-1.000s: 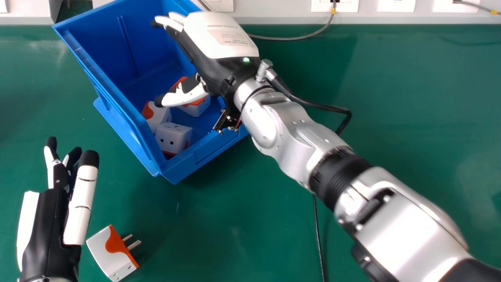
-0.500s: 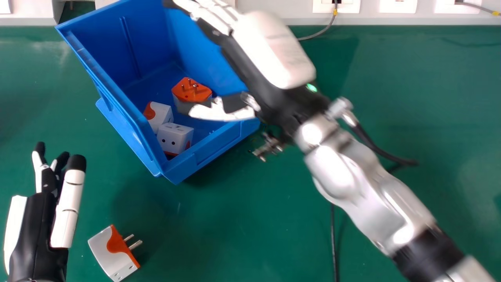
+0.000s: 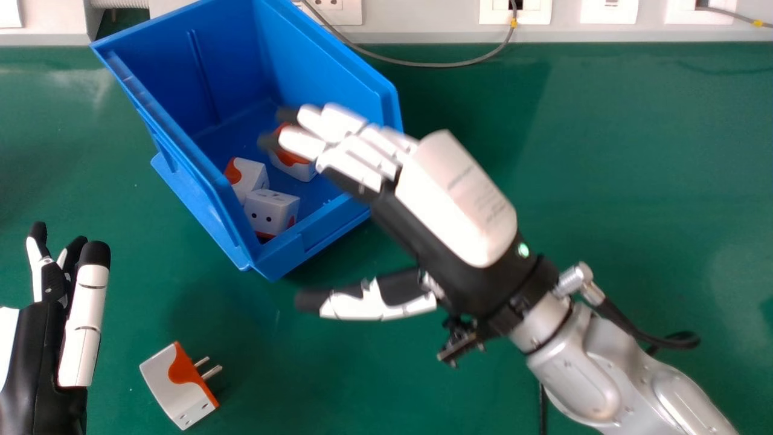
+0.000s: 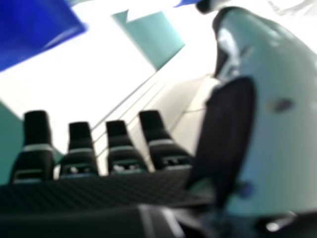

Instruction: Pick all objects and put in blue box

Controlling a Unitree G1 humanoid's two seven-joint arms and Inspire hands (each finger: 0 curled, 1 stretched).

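The right hand (image 3: 453,199) is open and empty, its fingers over the near right rim of the blue box (image 3: 187,175) and its thumb over the green table. In the right hand view, the hand (image 4: 89,191) shows straight fingers and the thumb, with a corner of the blue box (image 4: 34,29) beyond. At the left edge, the left hand (image 3: 36,350) is open beside a white and orange plug adapter (image 3: 175,386) lying on the table. Inside the box are a white adapter (image 3: 272,211), another with an orange patch (image 3: 247,175), and a third (image 3: 296,166) partly behind the right fingers.
The green table (image 3: 604,151) extends to the right of the box. A grey cable (image 3: 423,63) loops from the wall sockets behind it, and a black cable (image 3: 542,411) lies under the right arm.
The right hand has swung back from over the box, toward the right and the near side. My left hand has shifted slightly left. The loose adapter stays on the table.
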